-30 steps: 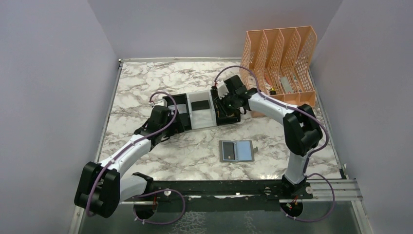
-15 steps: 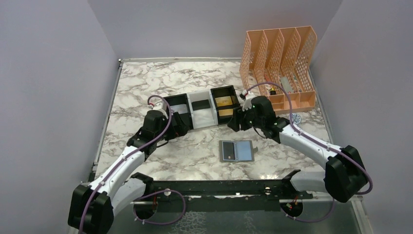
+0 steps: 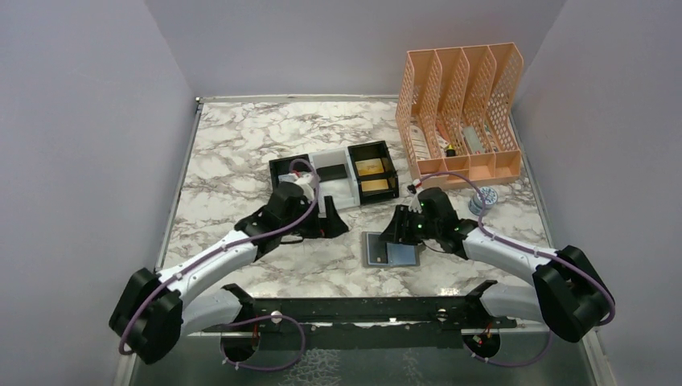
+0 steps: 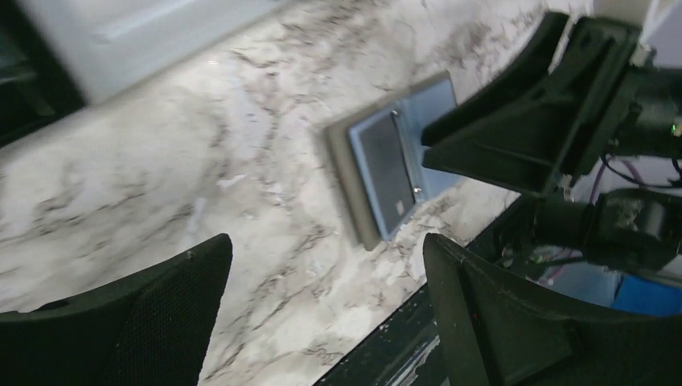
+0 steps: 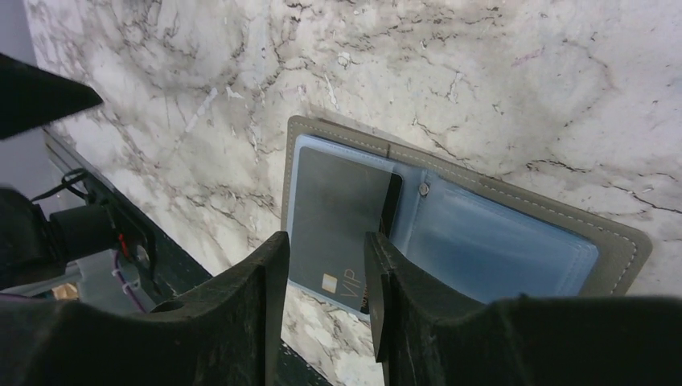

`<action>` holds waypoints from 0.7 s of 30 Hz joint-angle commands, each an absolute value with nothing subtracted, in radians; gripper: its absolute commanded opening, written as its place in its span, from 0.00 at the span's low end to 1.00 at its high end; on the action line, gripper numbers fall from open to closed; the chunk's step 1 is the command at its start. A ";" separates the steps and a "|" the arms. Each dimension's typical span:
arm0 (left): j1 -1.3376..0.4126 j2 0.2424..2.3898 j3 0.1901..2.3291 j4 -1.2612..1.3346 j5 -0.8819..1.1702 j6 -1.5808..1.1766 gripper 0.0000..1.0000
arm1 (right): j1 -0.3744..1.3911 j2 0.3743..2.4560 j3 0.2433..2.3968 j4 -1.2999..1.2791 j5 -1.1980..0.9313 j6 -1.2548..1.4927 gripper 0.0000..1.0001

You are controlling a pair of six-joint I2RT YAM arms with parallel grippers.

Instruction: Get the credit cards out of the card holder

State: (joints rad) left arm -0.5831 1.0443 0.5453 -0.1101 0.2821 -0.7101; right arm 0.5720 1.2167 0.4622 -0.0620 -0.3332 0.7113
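Card holder [image 5: 499, 241] lies open beneath the right tool [image 5: 322, 249], jaws partly parted, empty.

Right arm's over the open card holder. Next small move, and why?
Probably lower the right fingers to the dark card's near edge and close. The card holder lies open and flat, the card sits in one panel, and the fingers hover apart over it, gripping nothing.
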 commanded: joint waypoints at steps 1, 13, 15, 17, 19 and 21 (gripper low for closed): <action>-0.740 1.156 0.615 -0.008 0.211 -0.740 0.88 | 0.572 1.199 0.454 -0.021 -0.290 0.763 0.39; -0.926 1.400 0.709 0.107 0.192 -0.786 0.58 | 0.570 1.235 0.397 0.077 -0.358 0.825 0.33; -0.937 1.422 0.712 0.126 0.190 -0.792 0.55 | 0.571 1.241 0.387 0.081 -0.340 0.828 0.33; -0.941 1.447 0.714 0.139 0.193 -0.795 0.52 | 0.571 1.242 0.379 0.075 -0.320 0.828 0.32; -0.942 1.474 0.719 0.146 0.196 -0.795 0.48 | 0.571 1.243 0.373 0.073 -0.302 0.826 0.32; -0.944 1.502 0.727 0.151 0.200 -0.791 0.44 | 0.571 1.248 0.367 0.074 -0.289 0.828 0.31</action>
State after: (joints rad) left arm -0.9401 1.4528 0.6941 0.1089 0.2153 -0.7868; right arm 0.5720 1.2362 0.3878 0.0433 -0.3302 0.8139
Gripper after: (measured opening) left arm 0.478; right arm 0.319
